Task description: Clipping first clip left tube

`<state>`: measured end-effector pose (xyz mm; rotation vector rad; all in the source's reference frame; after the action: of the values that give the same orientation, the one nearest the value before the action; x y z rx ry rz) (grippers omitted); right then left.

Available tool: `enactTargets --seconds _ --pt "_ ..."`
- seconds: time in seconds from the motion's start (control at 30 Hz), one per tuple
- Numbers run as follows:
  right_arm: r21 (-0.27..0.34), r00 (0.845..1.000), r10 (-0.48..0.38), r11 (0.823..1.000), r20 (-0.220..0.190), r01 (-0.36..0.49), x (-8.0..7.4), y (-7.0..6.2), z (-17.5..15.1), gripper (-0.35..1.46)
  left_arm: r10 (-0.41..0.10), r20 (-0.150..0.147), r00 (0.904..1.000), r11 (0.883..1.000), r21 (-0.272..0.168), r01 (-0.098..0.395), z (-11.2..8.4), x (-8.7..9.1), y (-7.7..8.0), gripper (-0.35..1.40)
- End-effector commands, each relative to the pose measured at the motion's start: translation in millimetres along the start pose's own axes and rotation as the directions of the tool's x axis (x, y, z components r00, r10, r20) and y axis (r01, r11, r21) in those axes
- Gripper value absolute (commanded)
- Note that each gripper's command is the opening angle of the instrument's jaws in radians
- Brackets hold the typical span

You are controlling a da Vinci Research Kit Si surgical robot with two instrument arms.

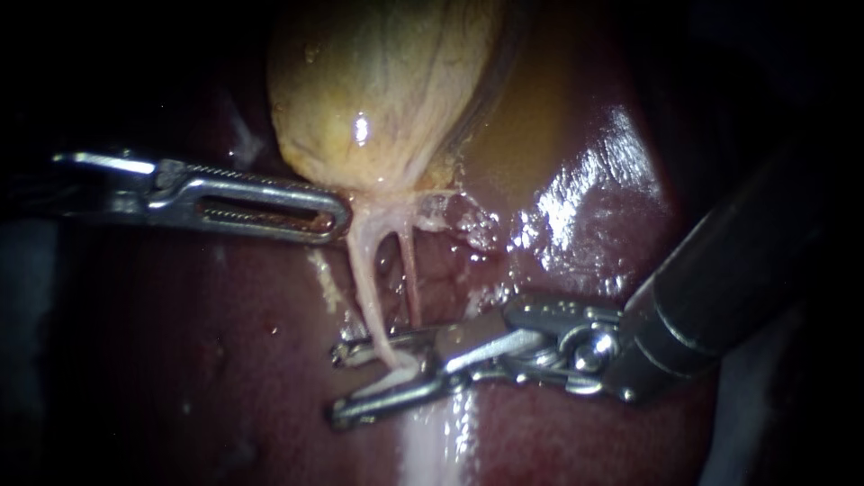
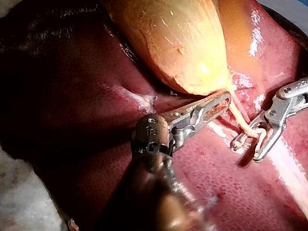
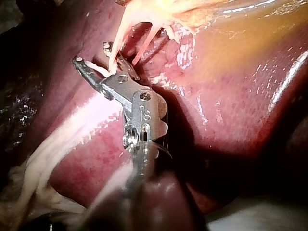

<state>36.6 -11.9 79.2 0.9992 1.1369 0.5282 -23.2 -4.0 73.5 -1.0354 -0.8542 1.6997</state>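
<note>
The left tube (image 1: pixel 367 279) is a pale, taut strand. Its long axis runs from the neck of the gallbladder (image 1: pixel 378 81) straight down into the mouth of the right instrument (image 1: pixel 344 384), leaning only a little toward that instrument's shaft at its far end. The right instrument's jaws stand apart with a clear gap. The lower end of the left tube lies between them, crossing the jaw nearer the gallbladder and reaching toward the other, and the jaws are not closed on it. Both jaw tips point past the tube, so the tube sits well back from the tips, and the jaws lie roughly crosswise to its length. A second, thinner tube (image 1: pixel 410 270) runs alongside from the same neck, on the shaft side of the left tube, and passes behind the jaw nearer the gallbladder. The left instrument (image 1: pixel 345 219) has its jaws closed together on the neck of the gallbladder, right where the left tube begins, with its long slotted jaw lying flat and pointing toward that junction. Wet, dark red liver (image 1: pixel 585 216) lies under both instruments.
</note>
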Motion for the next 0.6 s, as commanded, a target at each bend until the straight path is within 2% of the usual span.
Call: enactTargets --seconds 0.03,0.23,0.27,0.4,0.6 --pt "-0.001 1.0 0.0 1.0 0.0 0.0 0.0 0.0 -0.1 0.0 0.0 0.0 1.0 1.0 0.0 0.0 0.0 0.0 0.0 -0.35" --pt "-0.011 1.0 0.001 1.0 -0.006 -0.001 0.0 0.4 -0.5 -0.29 0.0 0.0 1.0 1.0 0.0 0.0 0.0 0.0 0.0 -0.35" --pt "-0.01 1.0 0.024 1.0 -0.007 -0.024 0.1 0.4 -0.6 -0.35 0.0 0.0 1.0 1.0 0.0 0.0 0.0 0.0 0.0 -0.35" --pt "-0.005 0.997 0.073 0.997 -0.012 -0.073 0.3 0.2 -1.0 -0.35 0.0 0.0 1.0 1.0 0.0 0.0 0.0 0.0 0.0 -0.35" --pt "-0.022 0.997 0.075 0.997 0.002 -0.075 0.3 0.1 -1.3 -0.35 0.0 0.0 1.0 1.0 0.0 0.0 0.0 0.0 0.0 -0.35"
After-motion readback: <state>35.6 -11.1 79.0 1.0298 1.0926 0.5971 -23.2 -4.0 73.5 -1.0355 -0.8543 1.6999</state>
